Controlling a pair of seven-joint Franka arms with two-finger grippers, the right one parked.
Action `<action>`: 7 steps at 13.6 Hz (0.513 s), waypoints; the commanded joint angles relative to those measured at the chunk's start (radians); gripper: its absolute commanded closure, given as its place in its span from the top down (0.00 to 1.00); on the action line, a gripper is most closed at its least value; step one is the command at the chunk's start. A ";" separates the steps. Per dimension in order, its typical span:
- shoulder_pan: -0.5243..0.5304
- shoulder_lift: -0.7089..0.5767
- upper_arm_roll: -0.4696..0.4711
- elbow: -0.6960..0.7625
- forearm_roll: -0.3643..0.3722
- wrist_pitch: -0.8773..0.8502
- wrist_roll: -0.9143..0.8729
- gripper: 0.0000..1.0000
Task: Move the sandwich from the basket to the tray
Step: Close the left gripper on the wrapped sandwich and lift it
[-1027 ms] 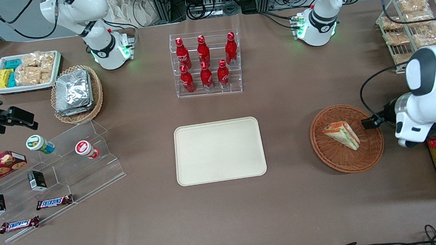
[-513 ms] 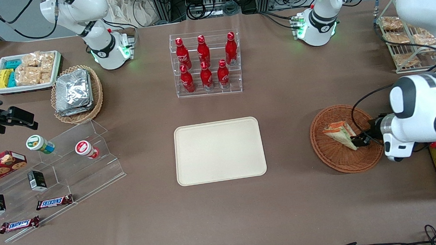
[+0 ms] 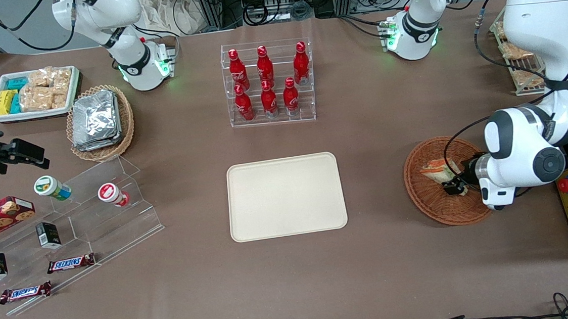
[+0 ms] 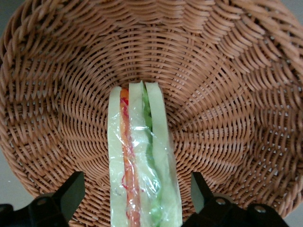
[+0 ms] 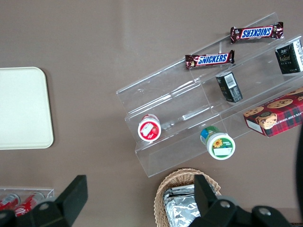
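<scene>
Claw first: my gripper [image 4: 135, 198] hung low inside the basket [image 4: 227, 94], right over the sandwich [image 4: 142, 161]. Its two fingers [image 4: 71, 191] were spread wide, one on each side of the sandwich, and neither one touched the wrap. I was holding nothing.

Going from the parked arm's end of the table toward mine, the front view showed the tray [image 3: 286, 196] first, flat on the table with nothing on it. Next came the basket [image 3: 432, 203], well apart from the tray. Last came my gripper [image 3: 452, 187], with my arm's big white wrist above the basket's rim.

The sandwich [image 3: 434, 168] lay on its side in the basket. Its long way ran straight out from my claw toward the basket's middle, and its thin striped edge faced up. So my fingers stood across the short way, with the white bread faces turned to them. That looked right to me for a squeeze: I judged the claw only had to drop a little and close.

Some things were hard to see. My claw and wrist covered the narrow end of the sandwich in the front view. In the wrist view the end nearest my claw was cut off, so I could not tell how far the sandwich reached under me. I also could not tell how high my fingertips were above the basket's floor.
</scene>
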 commanded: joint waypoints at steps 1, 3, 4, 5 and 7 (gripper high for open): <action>-0.003 -0.009 0.000 -0.025 -0.011 0.015 -0.021 0.98; -0.005 -0.002 -0.002 -0.028 -0.013 0.015 -0.021 0.85; -0.011 -0.002 -0.002 -0.028 -0.022 0.015 -0.021 0.76; -0.014 -0.002 -0.002 -0.028 -0.025 0.015 -0.021 0.61; -0.020 -0.006 -0.002 -0.026 -0.023 0.013 -0.041 0.36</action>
